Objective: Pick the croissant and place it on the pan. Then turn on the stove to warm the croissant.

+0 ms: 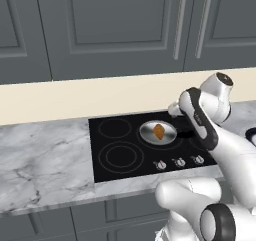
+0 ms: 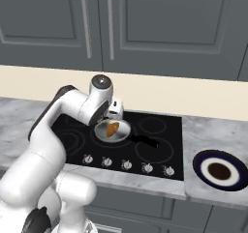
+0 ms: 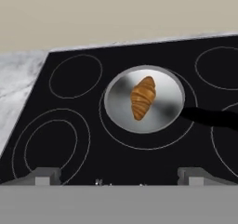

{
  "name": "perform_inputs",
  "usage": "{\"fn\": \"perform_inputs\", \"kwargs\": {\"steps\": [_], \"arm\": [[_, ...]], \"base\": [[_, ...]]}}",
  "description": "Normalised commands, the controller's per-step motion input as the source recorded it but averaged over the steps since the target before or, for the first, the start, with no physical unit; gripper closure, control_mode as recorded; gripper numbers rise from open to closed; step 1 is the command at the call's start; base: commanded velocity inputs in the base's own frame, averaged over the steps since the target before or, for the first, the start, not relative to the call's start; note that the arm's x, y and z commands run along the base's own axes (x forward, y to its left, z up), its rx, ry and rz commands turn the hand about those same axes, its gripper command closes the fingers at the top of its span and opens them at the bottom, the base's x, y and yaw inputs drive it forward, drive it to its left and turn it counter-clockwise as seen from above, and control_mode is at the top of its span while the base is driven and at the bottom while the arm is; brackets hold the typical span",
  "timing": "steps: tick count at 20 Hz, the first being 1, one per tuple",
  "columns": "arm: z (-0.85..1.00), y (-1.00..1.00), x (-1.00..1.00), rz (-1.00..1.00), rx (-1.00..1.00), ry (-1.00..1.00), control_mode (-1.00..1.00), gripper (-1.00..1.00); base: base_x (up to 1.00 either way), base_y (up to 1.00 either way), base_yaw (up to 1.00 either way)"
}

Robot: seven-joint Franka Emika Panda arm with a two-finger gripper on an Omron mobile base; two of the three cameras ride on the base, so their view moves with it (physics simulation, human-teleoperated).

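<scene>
The golden-brown croissant (image 3: 142, 97) lies inside the round silver pan (image 3: 117, 112), which stands on the middle burner of the black stove (image 3: 97, 144). The pan's black handle (image 3: 210, 117) points right in the hand view. My gripper (image 3: 120, 176) hovers above and in front of the pan, open, with nothing between its fingertips (image 3: 44, 175). In the left base view the croissant (image 1: 159, 131) sits in the pan (image 1: 146, 133) just left of the gripper (image 1: 173, 110). The right base view shows croissant (image 2: 112, 129), pan (image 2: 123, 133) and gripper (image 2: 116, 112) over the stove (image 2: 160, 145).
Small silver knobs (image 2: 127, 165) line the stove's front edge; three knobs (image 1: 178, 162) appear beside my arm. A dark-rimmed plate (image 2: 199, 165) with a white ring and brown centre rests on the marble counter (image 1: 45, 160) to the right. Grey cabinets hang above.
</scene>
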Motion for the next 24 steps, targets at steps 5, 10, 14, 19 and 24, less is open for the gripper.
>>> {"fn": "perform_inputs", "kwargs": {"steps": [5, 10, 14, 19, 24], "arm": [[0.0, -0.36, -0.67, 0.0, 0.0, -0.08, -1.0, -1.0], [0.04, -0.25, -0.62, 0.0, 0.0, 0.0, -1.0, -1.0], [0.08, -0.2, -0.55, 0.0, -0.01, 0.01, -1.0, -1.0], [0.04, -0.18, -0.49, 0.0, -0.01, 0.02, -1.0, -1.0], [0.0, -0.06, -0.32, 0.0, -0.03, 0.05, -1.0, -1.0]], "base": [[0.0, 0.0, 0.0], [0.0, 0.0, 0.0], [0.0, 0.0, 0.0], [0.0, 0.0, 0.0], [0.0, 0.0, 0.0]]}}
